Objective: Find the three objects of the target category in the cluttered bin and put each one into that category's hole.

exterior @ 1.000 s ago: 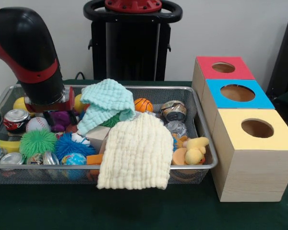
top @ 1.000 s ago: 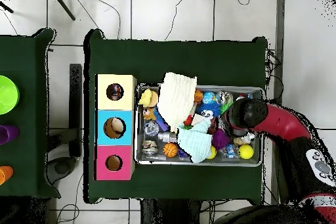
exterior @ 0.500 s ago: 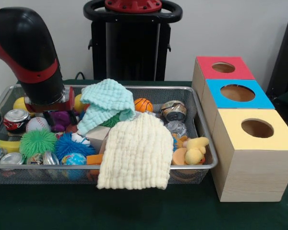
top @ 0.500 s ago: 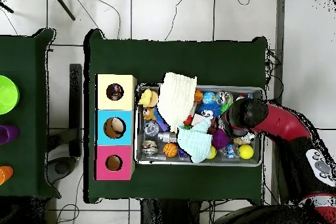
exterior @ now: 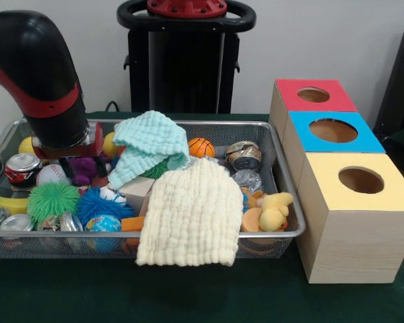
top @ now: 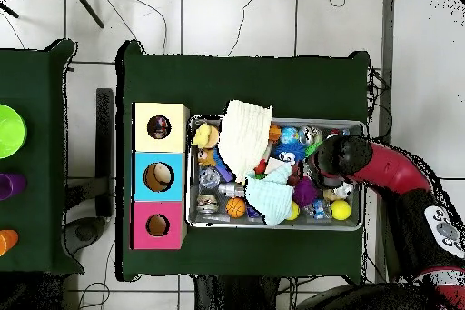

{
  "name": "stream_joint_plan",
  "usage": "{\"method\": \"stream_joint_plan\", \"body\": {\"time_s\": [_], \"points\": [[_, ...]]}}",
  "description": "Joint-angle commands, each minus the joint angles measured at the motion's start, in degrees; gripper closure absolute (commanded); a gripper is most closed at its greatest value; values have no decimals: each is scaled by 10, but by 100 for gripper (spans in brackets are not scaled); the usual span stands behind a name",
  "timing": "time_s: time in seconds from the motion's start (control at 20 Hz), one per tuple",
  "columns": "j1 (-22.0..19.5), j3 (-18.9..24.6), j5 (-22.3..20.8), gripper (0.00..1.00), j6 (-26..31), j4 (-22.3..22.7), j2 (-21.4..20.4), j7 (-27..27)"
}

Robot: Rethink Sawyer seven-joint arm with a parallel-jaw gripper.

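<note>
Dark green cloth covers the surface (exterior: 67, 296), and a pale wall stands behind the black pedestal (exterior: 186, 60) at the far side. On the cloth sits the wire mesh bin (exterior: 283, 237), crowded with toys, balls and dented cans.

From the front view's upper left the red and black arm (exterior: 44, 74) bends at a rounded elbow and points nearly straight down into the bin's left end. Its tool (exterior: 69, 160) is sunk among the clutter there, just above a purple toy (exterior: 85, 166) and beside a white baseball (exterior: 52, 174) and a red can (exterior: 21, 167). The wrist hides the tool's tips in the overhead view, but in the front view it is open. Seen from overhead, the arm (top: 381, 165) reaches in from the bin's right end, with the wrist over the toys.

A mint-green cloth (exterior: 148, 145) lies bunched in the bin's middle, and a cream cloth (exterior: 192, 215) drapes over the near rim. A small basketball (exterior: 200, 147) rests behind them; a yellow duck (exterior: 275, 210) sits by the right wall.

No small ruffled printed fabric pieces can be made out; the clutter may hide them.

Three wooden boxes stand in a row just right of the bin. The yellow-topped box (exterior: 390, 195) is nearest the camera, and its round hole (exterior: 361, 180) is dark.
</note>
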Motion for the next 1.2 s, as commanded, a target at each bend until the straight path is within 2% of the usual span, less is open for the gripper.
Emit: {"method": "stream_joint_plan", "body": {"time_s": [0.05, 0.75, 1.2], "points": [[-6, 47, 10, 0, -2, -50, 40, -20], [-2, 39, -2, 0, -47, -28, 37, -1], [2, 26, -17, 0, -98, 0, 38, 27]]}}
